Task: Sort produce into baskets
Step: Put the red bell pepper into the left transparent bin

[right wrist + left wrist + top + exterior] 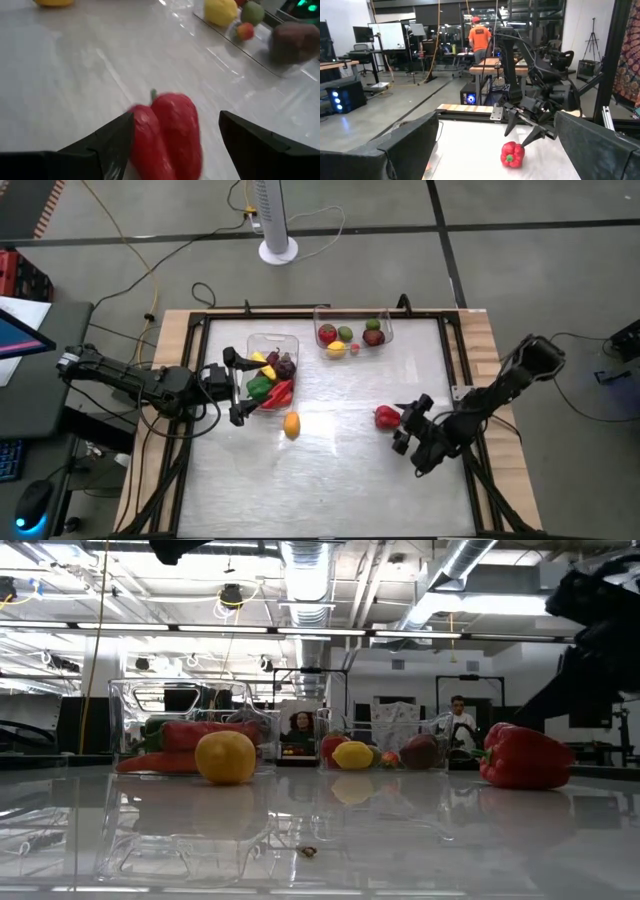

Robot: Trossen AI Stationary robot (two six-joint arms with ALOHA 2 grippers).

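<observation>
Two robot hands work a white counter (pixel 330 480): the right hand (pixel 405 425), fingers spread and gripping nothing, flanks a red bell pepper (pixel 387 417) lying mid-counter, while the left hand (pixel 232 385) hangs open over the vegetable-filled basket (pixel 290 340).

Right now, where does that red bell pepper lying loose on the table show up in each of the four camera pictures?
High view: red bell pepper right of centre, just ahead of the open right gripper.
Low view: at the right, on the tabletop.
Left wrist view: low, centre-right.
Right wrist view: bottom centre, between the fingers.
Shared landmark: the yellow lemon in the far basket.
</observation>
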